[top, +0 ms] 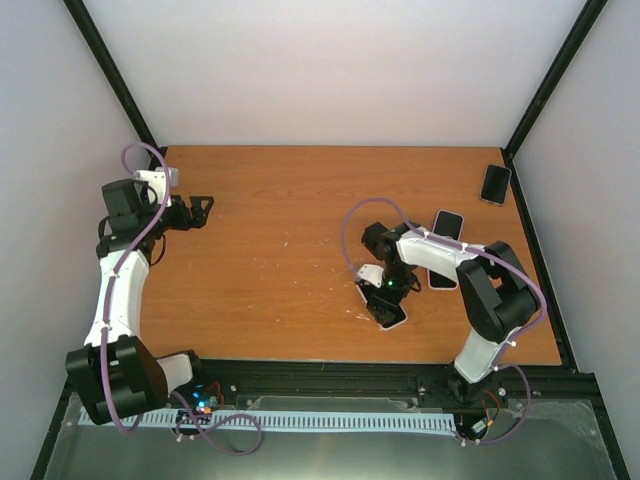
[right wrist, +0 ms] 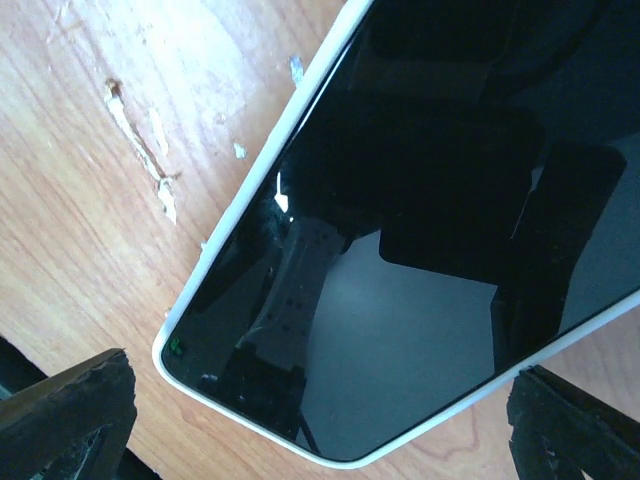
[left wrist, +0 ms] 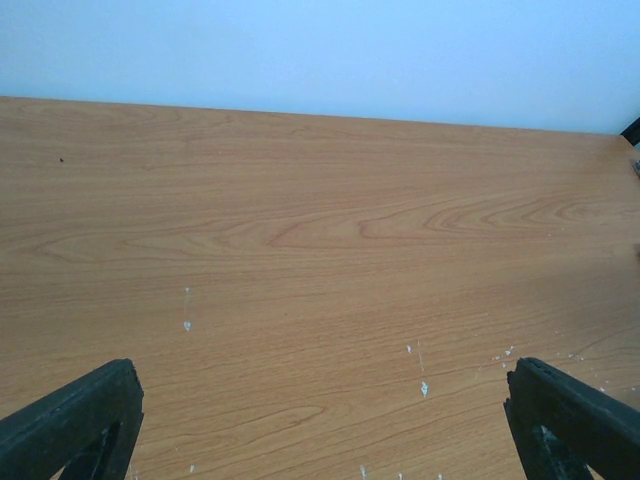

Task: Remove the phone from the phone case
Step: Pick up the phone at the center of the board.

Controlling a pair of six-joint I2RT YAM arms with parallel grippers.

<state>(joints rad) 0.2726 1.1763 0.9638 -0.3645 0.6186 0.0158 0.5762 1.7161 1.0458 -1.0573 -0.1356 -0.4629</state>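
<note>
Right hand [right wrist: 320,415] (spread wide) hangs over phone [right wrist: 400,250].

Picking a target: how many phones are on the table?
4 phones: one under the right gripper, one in the far right corner, two by the right arm, partly under it. More may be hidden.

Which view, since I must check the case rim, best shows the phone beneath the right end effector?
Right wrist: the phone fills the frame, its white case rim sharp. Top external shows it small, partly hidden by the right end effector. Left wrist shows only wooden table.
</note>
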